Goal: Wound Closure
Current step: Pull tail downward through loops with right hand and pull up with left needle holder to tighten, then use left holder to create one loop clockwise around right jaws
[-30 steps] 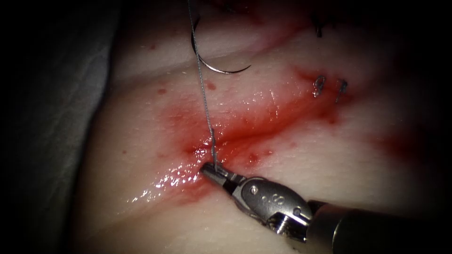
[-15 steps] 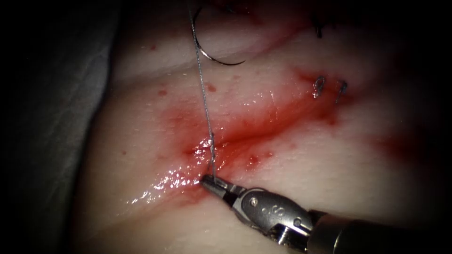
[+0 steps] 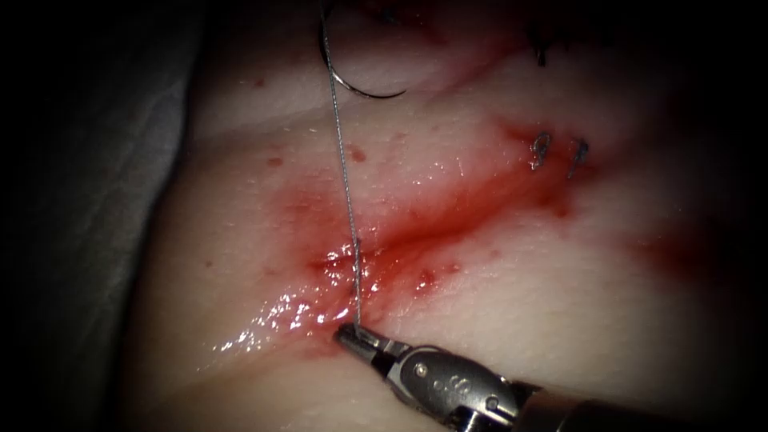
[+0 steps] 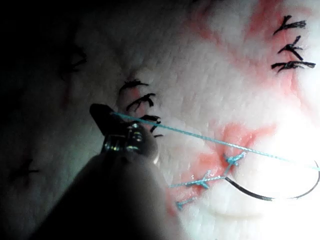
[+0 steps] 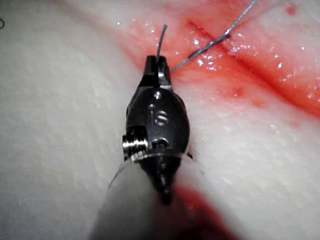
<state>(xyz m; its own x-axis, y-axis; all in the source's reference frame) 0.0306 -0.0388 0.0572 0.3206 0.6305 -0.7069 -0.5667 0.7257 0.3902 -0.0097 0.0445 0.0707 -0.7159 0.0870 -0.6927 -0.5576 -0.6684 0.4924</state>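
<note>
Low over the tissue (image 3: 512,320), right claw (image 3: 348,337) pinches thread (image 3: 344,172); needle (image 3: 352,76) free.

A curved steel needle (image 3: 352,76) is hanging by its thread above the pale tissue (image 3: 520,280), while taut grey thread (image 3: 346,172) is running down across the red cut (image 3: 416,232).

Grey drape (image 3: 120,200) beside — dark surroundings.
</note>
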